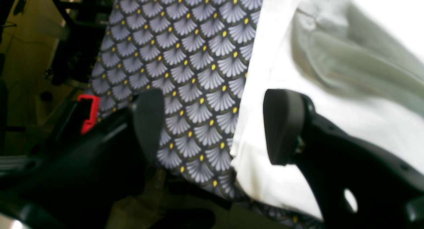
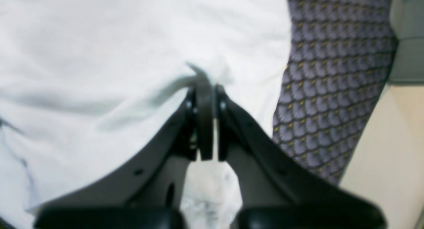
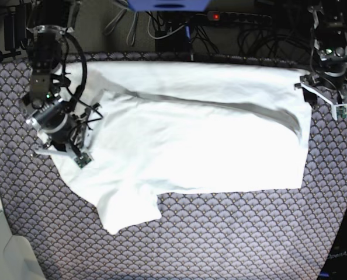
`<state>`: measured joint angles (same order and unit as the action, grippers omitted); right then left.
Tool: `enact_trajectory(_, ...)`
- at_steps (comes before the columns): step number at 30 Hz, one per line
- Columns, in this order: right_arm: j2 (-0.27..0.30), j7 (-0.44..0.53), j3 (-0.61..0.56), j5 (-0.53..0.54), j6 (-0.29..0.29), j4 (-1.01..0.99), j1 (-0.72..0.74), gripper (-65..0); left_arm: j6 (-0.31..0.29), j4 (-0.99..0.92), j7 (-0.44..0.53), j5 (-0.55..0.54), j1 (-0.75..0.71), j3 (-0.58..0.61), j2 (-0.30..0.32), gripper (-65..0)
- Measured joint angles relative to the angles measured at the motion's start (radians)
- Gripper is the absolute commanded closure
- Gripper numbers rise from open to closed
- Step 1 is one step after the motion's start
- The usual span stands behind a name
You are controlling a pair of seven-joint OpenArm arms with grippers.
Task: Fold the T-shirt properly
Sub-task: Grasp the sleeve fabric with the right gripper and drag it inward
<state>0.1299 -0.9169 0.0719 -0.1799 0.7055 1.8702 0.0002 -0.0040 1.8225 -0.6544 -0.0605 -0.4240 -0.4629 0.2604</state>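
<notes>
The T-shirt (image 3: pixel 191 140), a plain white short-sleeved soft cloth garment, lay spread across the middle of the grey fan-patterned tablecloth with yellow dots (image 3: pixel 232 239), one sleeve pointing toward 7 o'clock in the base view. The right gripper (image 2: pixel 208 89), black and curved, sat at the shirt's 9 o'clock edge with its fingers (image 2: pixel 203 123) pinched together on a raised fold of the white cloth. The left gripper (image 1: pixel 215 126) hovered at the shirt's 2 o'clock corner, fingers (image 1: pixel 285 126) spread wide apart and holding nothing, one over cloth, the other over the tablecloth
</notes>
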Motion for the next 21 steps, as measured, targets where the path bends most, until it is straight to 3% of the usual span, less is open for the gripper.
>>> enact_trajectory(5,-0.001,-0.037,-0.069,0.000,0.000,-0.004,0.052,0.0,0.000,0.000,0.000,0.000,-0.003,0.000,0.000,-45.4)
enact_trajectory(7,-0.026,-0.040,-0.083,-0.004,0.000,-0.023,0.075,0.0,0.000,0.000,0.000,0.000,-0.002,-0.001,0.000,-45.4)
enact_trajectory(11,-0.056,-0.040,-0.090,0.004,0.000,-0.114,0.114,0.0,0.000,0.000,0.000,0.000,-0.005,0.000,0.000,-45.4)
enact_trajectory(21,-0.056,-0.040,-0.085,-0.002,0.000,-0.219,0.171,-0.1,0.000,0.000,0.000,0.000,-0.011,-0.002,0.002,-45.4)
